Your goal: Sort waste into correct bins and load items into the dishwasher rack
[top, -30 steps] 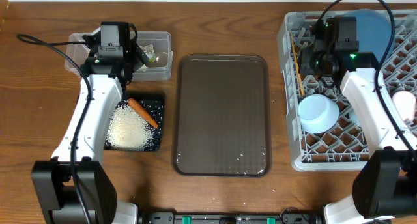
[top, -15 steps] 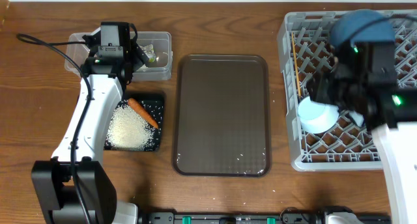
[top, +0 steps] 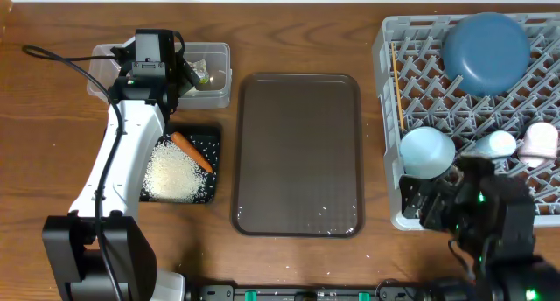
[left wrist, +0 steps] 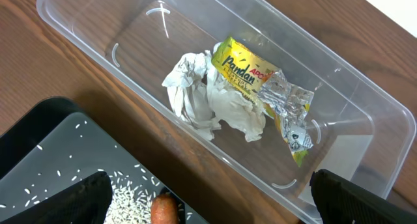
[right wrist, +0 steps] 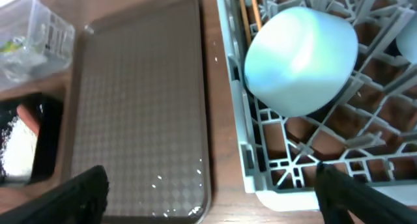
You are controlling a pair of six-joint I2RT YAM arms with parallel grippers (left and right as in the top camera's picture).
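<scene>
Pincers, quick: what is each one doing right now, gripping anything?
Left pincer: open, holding nothing.
Right pincer: open, holding nothing.

The brown tray (top: pixel 297 152) lay bare mid-table, open wood either side. The left arm (top: pixel 122 161) hung over the tub (top: pixel 220 51) and black tray (top: pixel 210 143), blocking much of both from above. In the rack (top: pixel 388 165), the big bowl (top: pixel 486 40) filled the far side, the small bowl (top: pixel 426 150) and cups (top: pixel 540 142) the near rows, chopsticks (top: pixel 398 95) the tray-side edge; bare pegs lay between, and the right arm (top: pixel 479 213) crowded the near edge.
</scene>
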